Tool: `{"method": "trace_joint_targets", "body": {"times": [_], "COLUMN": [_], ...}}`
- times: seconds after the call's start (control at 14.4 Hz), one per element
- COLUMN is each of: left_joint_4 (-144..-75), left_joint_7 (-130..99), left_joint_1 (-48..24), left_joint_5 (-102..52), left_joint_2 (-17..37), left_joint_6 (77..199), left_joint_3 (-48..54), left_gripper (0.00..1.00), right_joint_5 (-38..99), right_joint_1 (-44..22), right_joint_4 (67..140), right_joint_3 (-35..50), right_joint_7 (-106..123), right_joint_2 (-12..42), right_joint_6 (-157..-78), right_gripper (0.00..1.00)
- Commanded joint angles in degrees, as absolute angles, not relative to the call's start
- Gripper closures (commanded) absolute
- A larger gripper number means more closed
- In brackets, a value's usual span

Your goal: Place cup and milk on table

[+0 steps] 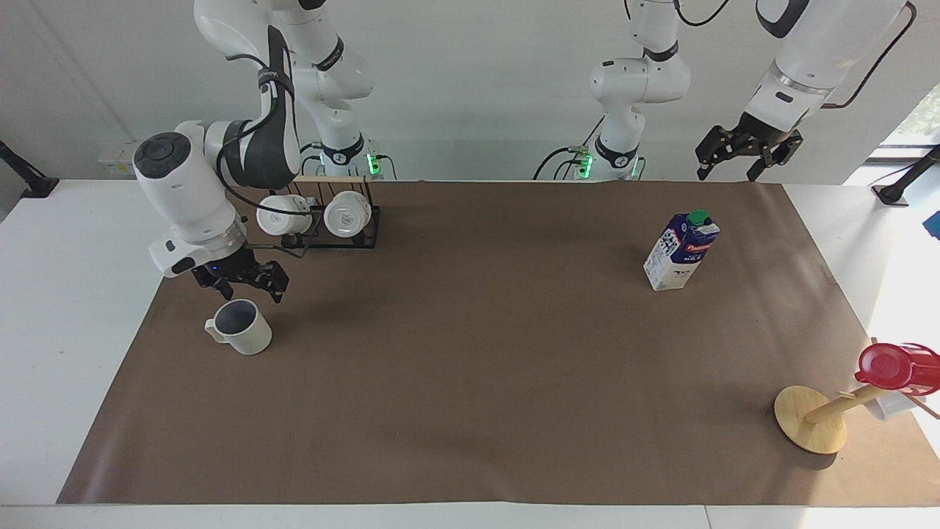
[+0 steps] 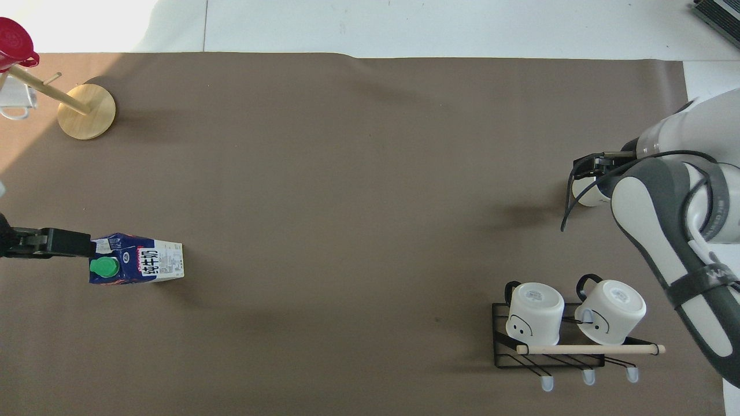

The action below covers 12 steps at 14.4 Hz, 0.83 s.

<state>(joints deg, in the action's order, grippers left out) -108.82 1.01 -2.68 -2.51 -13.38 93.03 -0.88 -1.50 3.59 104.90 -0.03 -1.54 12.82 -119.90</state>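
The cup point(image 1: 241, 328) stands upright on the brown mat of the table point(image 1: 470, 382), toward the right arm's end. My right gripper point(image 1: 250, 292) is open and hangs just above the cup's rim without touching it. In the overhead view the right gripper point(image 2: 585, 172) covers most of the cup point(image 2: 585, 196). The milk point(image 1: 681, 251) stands upright on the mat toward the left arm's end. My left gripper point(image 1: 742, 150) is open and empty, high in the air. In the overhead view the left gripper point(image 2: 55, 242) shows beside the milk point(image 2: 139, 266).
A black wire rack point(image 1: 330, 235) with two white mugs stands near the right arm's base, also in the overhead view point(image 2: 555, 346). A wooden mug stand point(image 1: 811, 419) with a red cup point(image 1: 892, 365) is at the mat's corner farthest from the robots.
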Motion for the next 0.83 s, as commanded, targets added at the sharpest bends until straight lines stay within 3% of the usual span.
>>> {"method": "trace_joint_targets", "body": {"times": [0.0,0.28,0.42,0.48,0.55,0.62,0.69,0.76], "left_joint_4": [-115.5,-123.0,-124.9,-125.6,-126.3,-126.8,-127.6,-128.7], "left_joint_7": [1.9,2.8,3.2,3.3,4.1,4.4,4.4,4.5], "left_joint_1": [-1.9,-1.9,-1.9,-1.9,-1.9,-1.8,-1.8,-1.8], "left_joint_5": [-2.5,-2.4,-0.8,-0.4,-0.4,-0.4,-0.4,-0.4], "left_joint_2": [-16.5,-18.9,-19.0,-19.0,-19.1,-19.2,-19.2,-19.2], "left_joint_6": [98.2,105.7,107.4,108.2,108.9,109.4,110.4,112.1], "left_joint_3": [-0.6,-0.6,-0.6,-0.6,-0.6,-0.6,-0.6,-0.6], "left_gripper": [0.00,0.00,0.00,0.00,0.00,0.00,0.00,0.00], "right_joint_5": [-1.8,-1.9,-1.9,-2.0,-2.0,-2.0,-2.0,-2.0], "right_joint_1": [4.9,5.9,5.9,5.9,5.9,5.8,5.8,5.7], "right_joint_4": [107.7,112.1,112.1,112.1,112.1,112.1,111.9,111.8], "right_joint_3": [0.2,0.1,0.1,0.1,0.1,0.1,0.1,0.1], "right_joint_7": [1.6,4.1,5.8,5.9,5.9,5.6,5.7,5.6], "right_joint_2": [13.9,15.0,15.4,15.4,15.3,15.3,15.4,15.4], "right_joint_6": [-123.9,-130.6,-131.1,-130.7,-130.2,-130.2,-130.2,-130.2], "right_gripper": [0.00,0.00,0.09,0.24,0.52,0.91,1.00,1.00]}}
